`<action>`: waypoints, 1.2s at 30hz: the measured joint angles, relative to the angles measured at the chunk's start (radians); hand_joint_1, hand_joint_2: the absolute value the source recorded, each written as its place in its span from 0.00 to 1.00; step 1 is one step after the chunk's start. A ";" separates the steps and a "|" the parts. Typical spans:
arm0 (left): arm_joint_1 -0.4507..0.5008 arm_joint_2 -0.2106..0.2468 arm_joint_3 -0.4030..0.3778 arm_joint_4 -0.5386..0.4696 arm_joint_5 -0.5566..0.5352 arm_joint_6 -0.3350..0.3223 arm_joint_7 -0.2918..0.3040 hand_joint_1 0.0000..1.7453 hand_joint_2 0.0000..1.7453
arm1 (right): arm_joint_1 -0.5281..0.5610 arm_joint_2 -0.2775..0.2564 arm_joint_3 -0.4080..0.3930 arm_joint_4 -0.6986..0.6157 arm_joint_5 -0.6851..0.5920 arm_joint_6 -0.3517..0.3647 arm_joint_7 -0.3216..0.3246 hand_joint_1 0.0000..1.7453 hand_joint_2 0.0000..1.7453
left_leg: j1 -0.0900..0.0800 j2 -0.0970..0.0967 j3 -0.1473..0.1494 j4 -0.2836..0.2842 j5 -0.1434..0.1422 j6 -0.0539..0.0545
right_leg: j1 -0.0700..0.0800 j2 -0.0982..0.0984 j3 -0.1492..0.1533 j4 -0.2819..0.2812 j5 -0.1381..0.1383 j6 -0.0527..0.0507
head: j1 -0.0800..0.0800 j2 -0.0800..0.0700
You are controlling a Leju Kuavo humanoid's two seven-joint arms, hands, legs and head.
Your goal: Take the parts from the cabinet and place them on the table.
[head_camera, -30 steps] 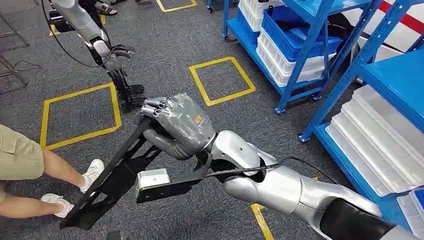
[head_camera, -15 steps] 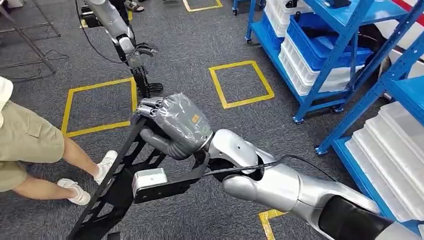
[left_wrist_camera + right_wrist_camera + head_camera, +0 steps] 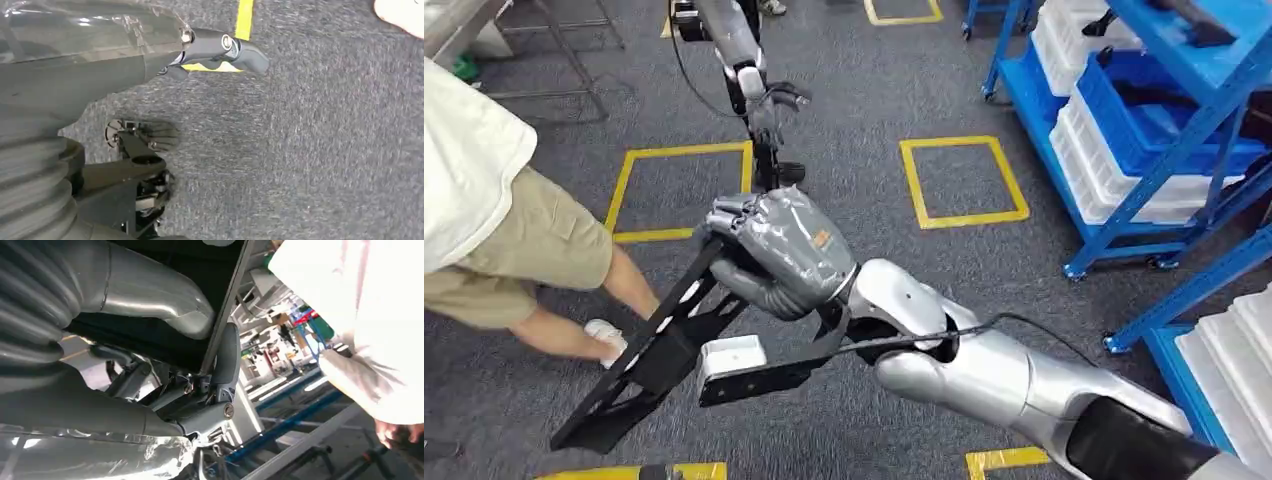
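My right hand (image 3: 779,250), wrapped in a clear cover, grips the upper end of a long black flat metal part (image 3: 659,360) with cut-outs. The part slants down to the left over the grey carpet. In the right wrist view the thumb (image 3: 150,290) presses on the part's dark face (image 3: 175,260) and the dark fingers (image 3: 225,365) hook round its edge. My left hand (image 3: 100,55) hangs over the carpet, its fingers (image 3: 225,45) stretched out with nothing in them.
A person (image 3: 494,200) in a white shirt and khaki shorts stands close on the left. Another robot's arm (image 3: 754,90) reaches down ahead. Blue racks (image 3: 1164,120) with white bins (image 3: 1114,180) stand on the right. Yellow squares (image 3: 964,180) mark the carpet.
The whole scene has slid to the right, so the camera has turned. The person now shows larger and closer on the left. My right hand keeps its hold on the black part.
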 joint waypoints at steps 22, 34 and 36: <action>0.003 -0.001 0.001 0.000 0.005 0.005 -0.003 0.00 1.00 | -0.005 0.000 0.000 -0.003 0.003 -0.004 -0.002 1.00 1.00 | -0.010 0.086 0.020 -0.041 0.017 0.031 | 0.006 -0.053 -0.052 0.191 -0.138 0.000 | -0.002 0.000; 0.007 -0.001 0.001 0.000 -0.002 -0.003 -0.003 0.00 1.00 | -0.001 0.004 0.000 -0.006 0.025 -0.041 -0.004 1.00 1.00 | -0.001 0.001 0.002 0.006 -0.009 -0.012 | -0.001 -0.020 0.002 -0.013 0.015 -0.017 | 0.000 0.000; 0.003 -0.001 0.001 0.000 -0.003 -0.005 -0.003 0.00 1.00 | -0.003 0.007 0.000 -0.006 0.032 -0.058 -0.006 1.00 1.00 | -0.003 0.070 -0.048 0.112 -0.069 -0.024 | 0.002 -0.041 0.008 -0.016 0.012 -0.025 | -0.012 0.000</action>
